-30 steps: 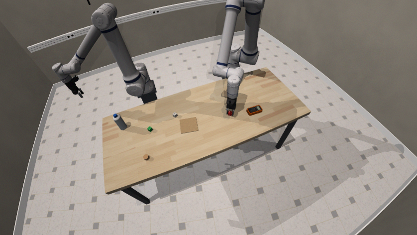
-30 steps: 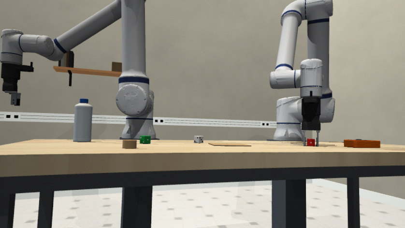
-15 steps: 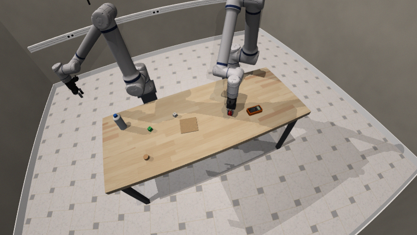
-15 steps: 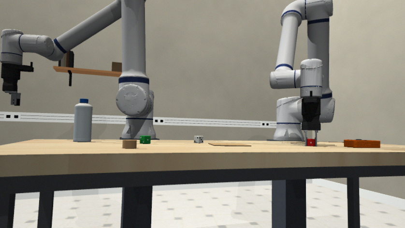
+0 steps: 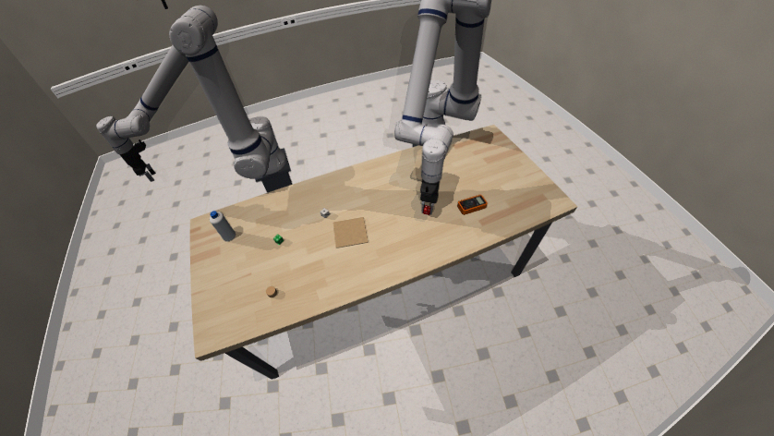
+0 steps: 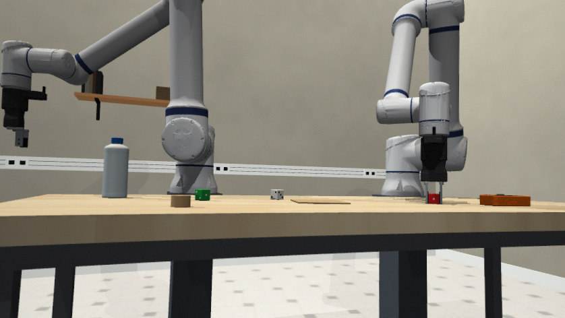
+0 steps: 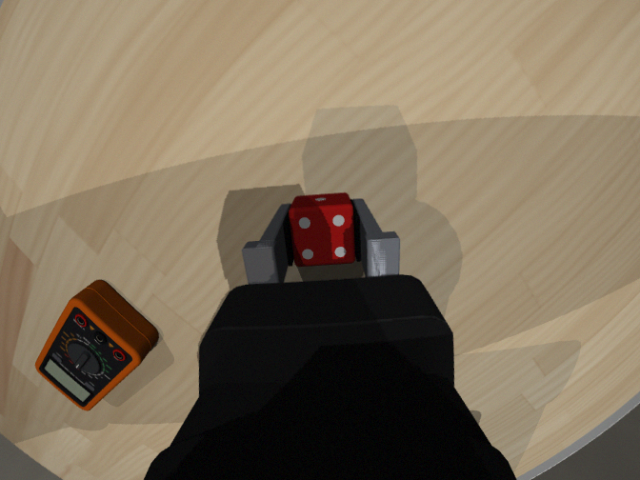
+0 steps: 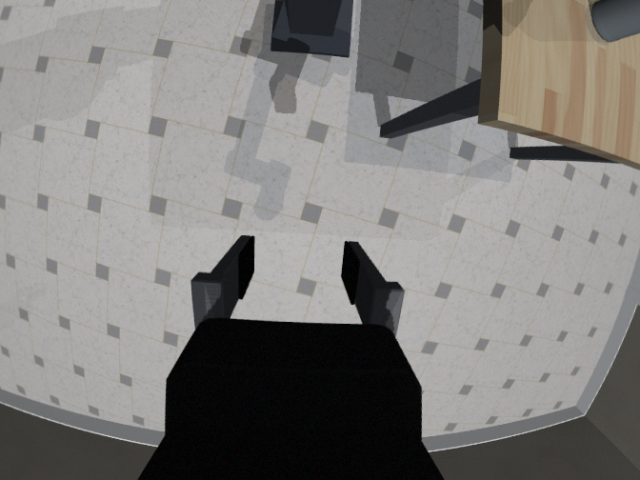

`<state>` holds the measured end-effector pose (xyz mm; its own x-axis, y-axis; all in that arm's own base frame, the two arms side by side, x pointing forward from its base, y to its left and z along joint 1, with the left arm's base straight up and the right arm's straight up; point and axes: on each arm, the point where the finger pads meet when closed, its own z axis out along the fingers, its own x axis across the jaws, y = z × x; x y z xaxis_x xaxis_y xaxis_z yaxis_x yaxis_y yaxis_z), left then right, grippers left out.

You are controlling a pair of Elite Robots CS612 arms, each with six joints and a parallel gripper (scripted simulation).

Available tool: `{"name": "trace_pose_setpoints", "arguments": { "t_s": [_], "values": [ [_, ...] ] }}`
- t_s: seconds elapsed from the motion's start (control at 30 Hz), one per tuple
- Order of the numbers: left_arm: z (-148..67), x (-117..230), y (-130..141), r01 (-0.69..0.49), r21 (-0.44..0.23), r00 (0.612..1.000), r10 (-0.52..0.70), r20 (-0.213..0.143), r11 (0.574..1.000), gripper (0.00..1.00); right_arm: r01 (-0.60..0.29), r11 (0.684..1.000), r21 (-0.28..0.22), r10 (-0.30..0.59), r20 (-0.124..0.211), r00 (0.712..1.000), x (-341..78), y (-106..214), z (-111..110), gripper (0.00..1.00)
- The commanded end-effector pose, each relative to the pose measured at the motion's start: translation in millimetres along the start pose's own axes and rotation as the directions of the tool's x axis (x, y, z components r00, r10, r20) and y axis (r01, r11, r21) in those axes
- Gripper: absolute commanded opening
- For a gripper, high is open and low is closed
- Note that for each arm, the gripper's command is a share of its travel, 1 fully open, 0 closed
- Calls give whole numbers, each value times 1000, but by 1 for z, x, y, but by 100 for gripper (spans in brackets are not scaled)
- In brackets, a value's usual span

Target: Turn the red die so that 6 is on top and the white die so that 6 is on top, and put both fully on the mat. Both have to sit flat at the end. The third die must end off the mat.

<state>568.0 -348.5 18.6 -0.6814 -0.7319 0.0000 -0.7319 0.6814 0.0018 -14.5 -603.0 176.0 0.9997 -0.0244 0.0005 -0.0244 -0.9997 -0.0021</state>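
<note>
Here's my wooden tabletop [image 5: 390, 271] [image 6: 276, 225] [image 7: 490, 170] [image 8: 578, 62], and over by its left short edge in the top view stands the bottle [image 5: 225, 230] [image 6: 115, 172] [image 8: 617, 20]! Next along, the green die [image 5: 278, 239] [image 6: 202, 195], then the white die [image 5: 324, 212] [image 6: 277, 194] towards the far long edge, just off the mat [image 5: 350, 233] [image 6: 320, 201]. I've a brown disc [image 5: 271, 292] [image 6: 180, 201] nearest the front left corner, the red die [image 5: 427, 210] [image 6: 433, 198] [image 7: 323, 232] four-up right of the mat, and a multimeter [image 5: 472, 204] [image 6: 504, 200] [image 7: 95, 346] towards the right edge.

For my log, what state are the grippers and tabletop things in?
Red die: four up
White die: off mat
Green die: off mat
Tan square mat: flat
Blue-capped grey bottle: upright
Orange-black multimeter: face up
Brown disc: flat
Left gripper: shut on red die
Right gripper: open
</note>
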Motion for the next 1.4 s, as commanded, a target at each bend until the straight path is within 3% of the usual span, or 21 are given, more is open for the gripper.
{"name": "trace_pose_setpoints", "arguments": {
  "t_s": [0.0,0.57,0.77,0.83,1.13,1.37],
  "values": [
    [-1,0,-1,0,2,1000,0,0,1000,57,0,1000,-2,0,0,1000,0,1,-1,100],
    [-4,0,-1,0,2,1000,0,0,1000,57,0,1000,-2,0,0,1000,0,1,-1,100],
    [-33,0,-1,0,2,1000,0,0,1000,57,0,1000,-2,0,0,1000,0,1,-1,100],
    [-33,0,-1,0,2,1000,0,0,1000,57,0,1000,-2,0,0,1000,0,1,-1,100],
    [-94,0,-1,0,2,1000,0,0,1000,57,0,1000,-2,0,0,1000,0,1,-1,100],
    [-101,0,-1,0,2,1000,0,0,1000,57,0,1000,-2,0,0,1000,0,1,-1,100]
  ]
}}
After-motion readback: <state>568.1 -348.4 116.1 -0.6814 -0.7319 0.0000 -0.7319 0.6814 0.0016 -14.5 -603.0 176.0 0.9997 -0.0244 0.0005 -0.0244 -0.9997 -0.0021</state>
